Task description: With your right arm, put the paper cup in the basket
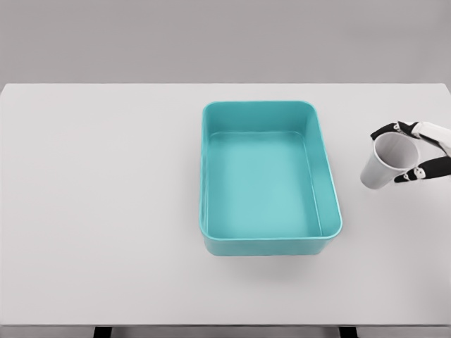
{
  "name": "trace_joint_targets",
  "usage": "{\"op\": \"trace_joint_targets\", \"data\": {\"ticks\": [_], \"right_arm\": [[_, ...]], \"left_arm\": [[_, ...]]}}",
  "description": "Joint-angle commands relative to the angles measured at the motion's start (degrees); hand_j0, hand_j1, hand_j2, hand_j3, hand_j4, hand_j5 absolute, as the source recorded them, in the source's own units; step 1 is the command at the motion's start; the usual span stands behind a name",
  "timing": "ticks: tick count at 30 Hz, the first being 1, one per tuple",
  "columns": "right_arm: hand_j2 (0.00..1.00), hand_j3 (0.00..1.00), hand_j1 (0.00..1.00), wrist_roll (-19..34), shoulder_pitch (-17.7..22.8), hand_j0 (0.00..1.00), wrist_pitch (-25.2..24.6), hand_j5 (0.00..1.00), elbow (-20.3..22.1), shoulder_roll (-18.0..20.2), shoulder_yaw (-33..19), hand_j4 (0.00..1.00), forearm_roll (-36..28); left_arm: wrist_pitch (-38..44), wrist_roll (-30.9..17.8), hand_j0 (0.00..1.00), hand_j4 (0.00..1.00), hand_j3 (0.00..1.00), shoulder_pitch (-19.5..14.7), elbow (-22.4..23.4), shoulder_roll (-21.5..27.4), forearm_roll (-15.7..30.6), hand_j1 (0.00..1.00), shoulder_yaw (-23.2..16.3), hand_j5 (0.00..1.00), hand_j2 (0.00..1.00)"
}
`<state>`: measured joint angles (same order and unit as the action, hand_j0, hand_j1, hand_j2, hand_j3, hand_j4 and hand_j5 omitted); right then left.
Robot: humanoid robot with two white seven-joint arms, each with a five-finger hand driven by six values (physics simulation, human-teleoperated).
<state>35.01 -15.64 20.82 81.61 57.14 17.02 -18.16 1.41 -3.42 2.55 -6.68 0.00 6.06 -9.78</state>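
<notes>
A white paper cup point(384, 163) is at the right side of the table, tilted with its open mouth facing up and to the right. My right hand point(410, 151) comes in from the right edge and is shut on the cup, black-tipped fingers wrapped around its rim. The teal basket point(325, 176) sits in the middle of the table, a little to the left of the cup, with nothing in it. Whether the cup touches the table I cannot tell. My left arm is out of view.
The white table point(106, 197) spreads wide to the left of the basket and in front of it. Its front edge runs along the bottom of the view.
</notes>
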Motion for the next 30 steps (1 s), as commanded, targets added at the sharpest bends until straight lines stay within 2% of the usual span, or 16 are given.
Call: {"op": "trace_joint_targets", "data": {"ticks": [1,6,17,20,30], "right_arm": [[0.75,0.75,0.75,-0.01,0.00,0.75,-0.17,0.75,1.10,0.08,-0.94,0.75,-0.39],[0.74,0.74,0.74,-0.01,-2.20,0.74,-0.87,0.74,4.35,0.08,-0.94,0.74,-0.39],[0.74,0.74,0.74,-0.01,-4.75,0.74,-1.14,0.74,6.11,0.08,-0.94,0.74,-0.30],[0.74,0.74,0.74,-0.01,-5.89,0.74,-2.72,0.74,7.60,-0.01,-0.94,0.74,-0.30],[0.74,0.74,0.74,-0.01,-8.88,0.74,-4.04,0.74,9.18,-2.91,-0.76,0.74,-0.30]], "left_arm": [[0.00,-0.01,1.00,1.00,1.00,0.00,0.00,0.00,0.00,1.00,0.03,1.00,1.00],[0.00,-0.01,1.00,1.00,1.00,0.00,0.00,0.00,0.00,1.00,-0.06,1.00,1.00],[0.00,-0.01,1.00,1.00,1.00,0.00,0.00,0.00,0.00,1.00,0.03,1.00,1.00],[0.00,-0.01,1.00,1.00,1.00,0.00,0.00,0.00,0.00,1.00,0.03,1.00,1.00],[0.00,-0.01,1.00,1.00,1.00,0.00,0.00,0.00,0.00,1.00,0.03,1.00,1.00]]}}
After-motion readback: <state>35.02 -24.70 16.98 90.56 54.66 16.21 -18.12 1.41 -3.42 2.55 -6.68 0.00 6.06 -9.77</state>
